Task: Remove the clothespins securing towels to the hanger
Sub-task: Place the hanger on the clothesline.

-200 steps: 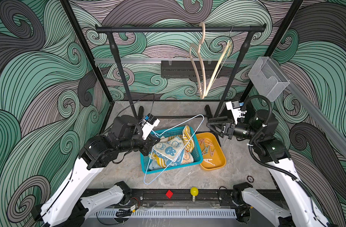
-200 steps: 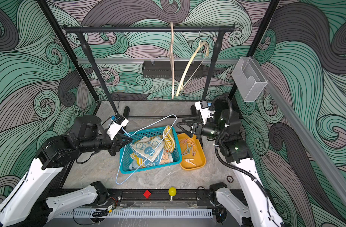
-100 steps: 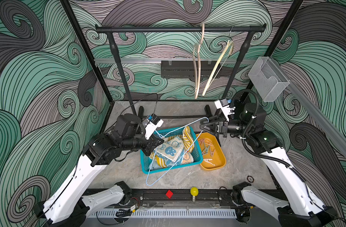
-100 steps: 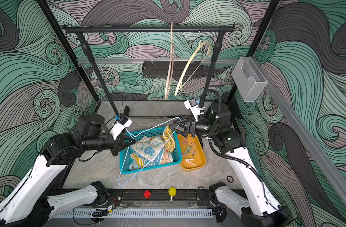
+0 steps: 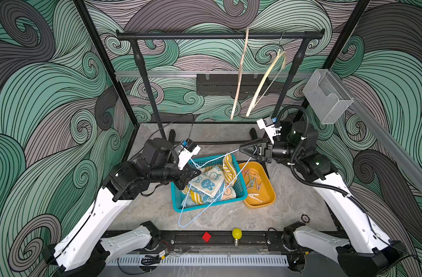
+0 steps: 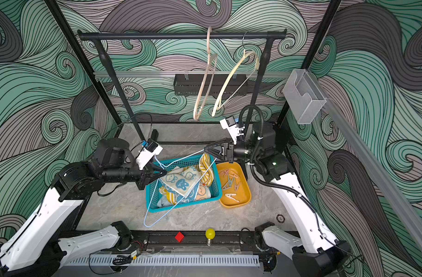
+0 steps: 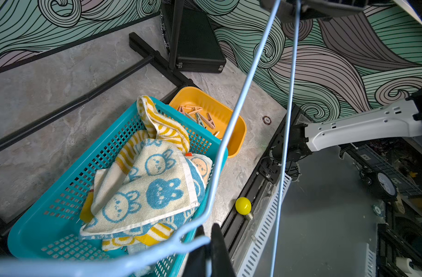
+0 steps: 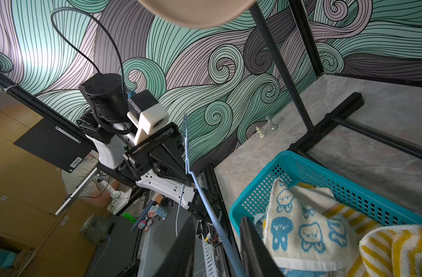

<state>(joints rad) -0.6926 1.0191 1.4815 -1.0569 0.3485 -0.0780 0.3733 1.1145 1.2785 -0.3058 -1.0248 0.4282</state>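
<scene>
Both arms reach in over the grey table [image 5: 296, 206] w/ a pale-blue wire hanger [image 7: 214, 179] strung btwn them, above a teal basket [image 5: 176, 201]. Left gripper [image 5: 196, 171] is over the basket's left edge, pinched tight on the hanger's neck end. In the left wrist view its two black fingers [image 7: 218, 239] are nearly together w/ the wire caught there. Right gripper [image 5: 240, 148] is at the hanger's far corner, over the basket's back right corner. In the right wrist view its fingers [image 8: 250, 239] stand narrow either side of the wire w/ a gap showing, so can't tell if they actually clamp it. Hanger slopes down, lowest corner out in front of the basket; can't tell if it touches the table. Towels [image 5: 208, 183] lie heaped in the basket: bunny-print one on top, yellow-striped one [image 5: 229, 165] draped up at the back wall. Clothespins [image 5: 253, 182] lie in a loose pile in the orange tub [image 5: 268, 194], just beside the basket's right side. Behind, a black rack [image 5: 217, 36] carries two wooden hangers [image 5: 240, 79]. At the front rail: red block [image 5: 206, 236] and yellow bulb [image 5: 236, 233].
</scene>
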